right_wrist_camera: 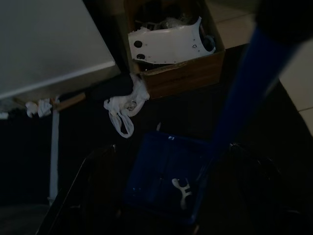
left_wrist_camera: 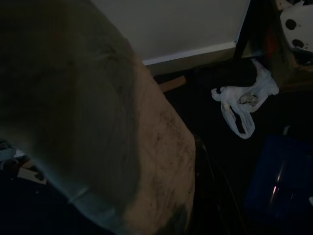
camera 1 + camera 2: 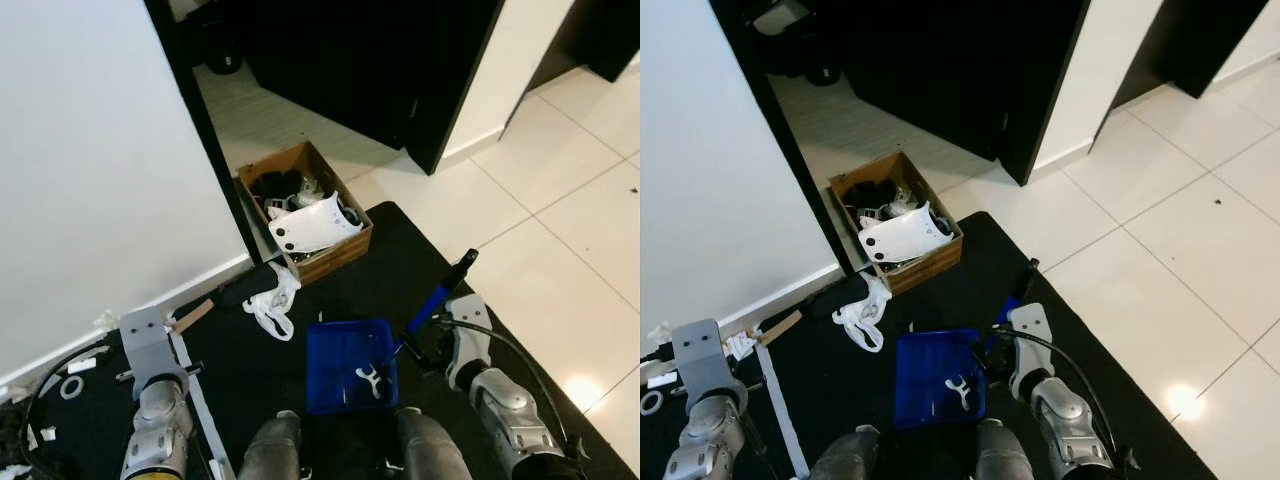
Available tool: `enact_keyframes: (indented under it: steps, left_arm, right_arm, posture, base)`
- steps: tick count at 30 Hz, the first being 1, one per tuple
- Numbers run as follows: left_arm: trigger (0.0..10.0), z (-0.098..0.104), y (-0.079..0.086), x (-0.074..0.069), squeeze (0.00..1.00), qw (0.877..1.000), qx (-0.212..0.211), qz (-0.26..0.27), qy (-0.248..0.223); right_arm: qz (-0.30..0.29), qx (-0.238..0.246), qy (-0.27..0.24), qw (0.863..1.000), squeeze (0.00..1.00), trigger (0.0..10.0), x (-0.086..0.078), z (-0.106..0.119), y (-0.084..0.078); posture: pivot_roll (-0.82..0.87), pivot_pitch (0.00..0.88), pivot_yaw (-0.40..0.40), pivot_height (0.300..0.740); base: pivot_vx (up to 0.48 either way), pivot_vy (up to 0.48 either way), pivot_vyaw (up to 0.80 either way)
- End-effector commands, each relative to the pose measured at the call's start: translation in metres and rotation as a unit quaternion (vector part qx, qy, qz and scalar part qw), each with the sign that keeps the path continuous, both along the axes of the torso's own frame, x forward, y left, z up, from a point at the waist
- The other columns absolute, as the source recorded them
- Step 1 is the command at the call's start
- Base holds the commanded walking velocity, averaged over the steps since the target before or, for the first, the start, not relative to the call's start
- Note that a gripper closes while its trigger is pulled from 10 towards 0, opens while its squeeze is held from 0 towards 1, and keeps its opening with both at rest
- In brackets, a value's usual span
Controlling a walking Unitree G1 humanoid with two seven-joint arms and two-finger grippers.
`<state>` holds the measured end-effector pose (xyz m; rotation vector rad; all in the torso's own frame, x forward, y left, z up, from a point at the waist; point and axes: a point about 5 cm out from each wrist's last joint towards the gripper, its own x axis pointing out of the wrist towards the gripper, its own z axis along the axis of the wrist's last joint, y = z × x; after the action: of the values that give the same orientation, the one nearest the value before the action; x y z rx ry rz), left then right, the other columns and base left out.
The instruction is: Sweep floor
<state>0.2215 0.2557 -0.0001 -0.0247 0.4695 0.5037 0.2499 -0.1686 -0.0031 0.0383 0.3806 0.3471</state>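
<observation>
A blue dustpan [image 3: 340, 375] lies flat on the black mat [image 3: 400, 250] just in front of my legs, with a small white scrap [image 3: 368, 378] in it. Its blue handle [image 3: 435, 300] with a black tip rises tilted to the right. My right gripper [image 3: 425, 345] is shut on that handle low down; in the right wrist view the handle [image 1: 239, 93] runs up past the dim fingers. A crumpled white plastic bag [image 3: 272, 300] lies on the mat beyond the pan. My left arm [image 3: 155, 410] is low at the left, and a pale blurred surface [image 2: 98, 122] blocks its wrist view.
An open cardboard box [image 3: 335, 262] of white and black parts stands against a dark door frame [image 3: 215, 150]. A white wall [image 3: 100, 150] is at the left, white tiles [image 3: 560, 230] at the right. White scraps [image 3: 70, 385] and a wooden stick [image 3: 195, 315] lie by the skirting.
</observation>
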Motion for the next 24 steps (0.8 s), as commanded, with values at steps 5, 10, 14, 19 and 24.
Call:
enact_keyframes:
  steps: [5, 10, 14, 19, 24]
  left_arm:
    - [10.0, -0.015, -0.005, -0.009, 0.0, 1.0, -0.008, -0.002, 0.016]
    - [10.0, -0.023, -0.017, -0.011, 0.0, 0.998, -0.021, -0.061, 0.012]
    - [10.0, -0.026, -0.024, -0.013, 0.0, 0.994, -0.006, -0.111, 0.016]
    - [10.0, -0.029, -0.029, -0.013, 0.0, 0.988, 0.031, -0.15, 0.032]
    - [10.0, -0.038, -0.03, -0.02, 0.0, 0.986, 0.059, -0.141, 0.064]
  right_arm:
    - [-0.004, -0.017, 0.039, 0.999, 0.0, 10.0, -0.02, -0.018, -0.016]
    - [-0.034, -0.042, 0.03, 0.998, 0.0, 10.0, -0.027, -0.023, -0.027]
    - [-0.056, -0.071, 0.006, 0.996, 0.0, 10.0, -0.024, -0.02, -0.027]
    - [-0.046, -0.104, -0.007, 0.993, 0.0, 10.0, -0.024, -0.02, -0.026]
    - [-0.045, -0.121, -0.021, 0.991, 0.0, 10.0, -0.024, -0.02, -0.025]
  posture:
    - [-0.01, 0.158, 0.016, 0.74]
    - [-0.02, 0.162, 0.027, 0.74]
    - [-0.02, 0.157, 0.032, 0.74]
    - [-0.02, 0.146, 0.044, 0.74]
    - [-0.01, 0.141, 0.053, 0.74]
  base:
    - [0.0, 0.0, 0.0]
    - [0.0, 0.0, 0.0]
    - [0.0, 0.0, 0.0]
    - [0.0, 0.0, 0.0]
    - [0.0, 0.0, 0.0]
